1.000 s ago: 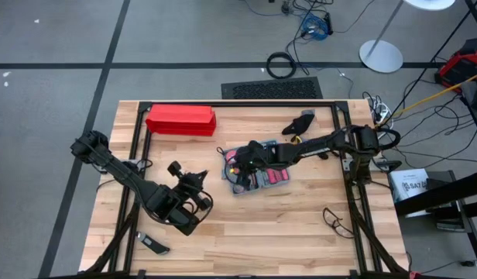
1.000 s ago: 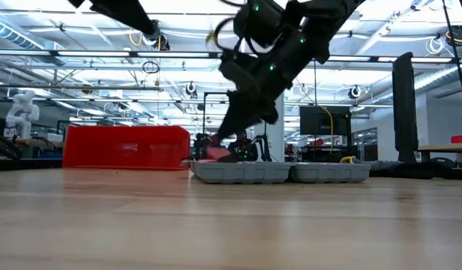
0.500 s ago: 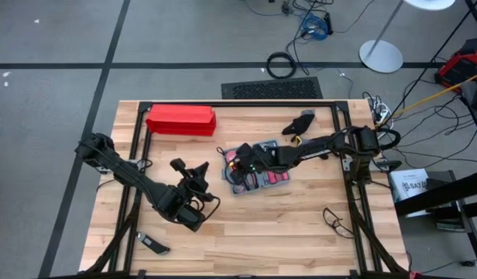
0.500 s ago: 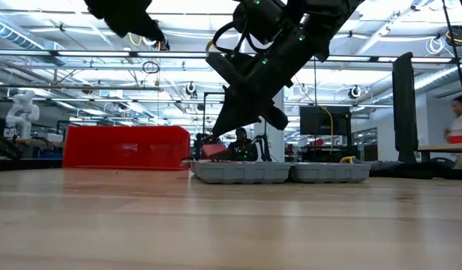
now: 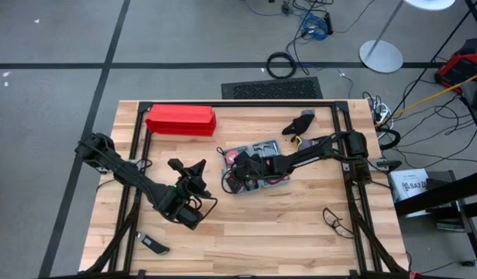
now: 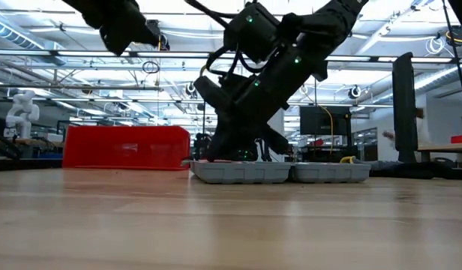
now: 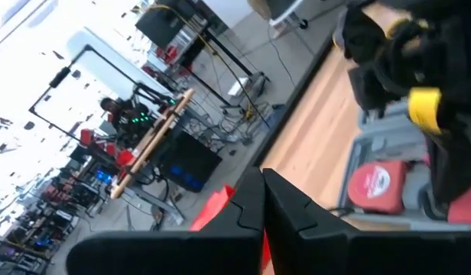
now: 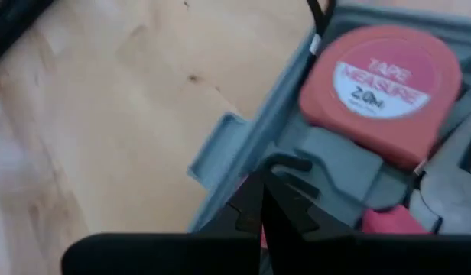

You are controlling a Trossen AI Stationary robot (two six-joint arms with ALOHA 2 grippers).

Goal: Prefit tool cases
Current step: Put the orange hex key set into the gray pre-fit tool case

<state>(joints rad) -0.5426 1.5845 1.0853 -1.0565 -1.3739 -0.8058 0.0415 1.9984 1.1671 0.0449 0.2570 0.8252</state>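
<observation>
Two hands are closed: the right hand [image 5: 240, 172] is low over the open case [image 5: 263, 149] near a red tape measure [image 8: 384, 88]; the left hand [image 5: 198, 168] hovers above the counter [image 5: 300, 232], empty.

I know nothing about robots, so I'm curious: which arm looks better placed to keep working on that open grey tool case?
Probably the right. The right gripper, shut, is already down over the open tool case beside the tape measure; the left gripper is beside the case, raised above the table.

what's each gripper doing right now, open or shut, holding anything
Left gripper: shut, holding nothing, raised above the table beside the tool case.
Right gripper: shut, down inside the open tool case; a grip cannot be told.
</observation>
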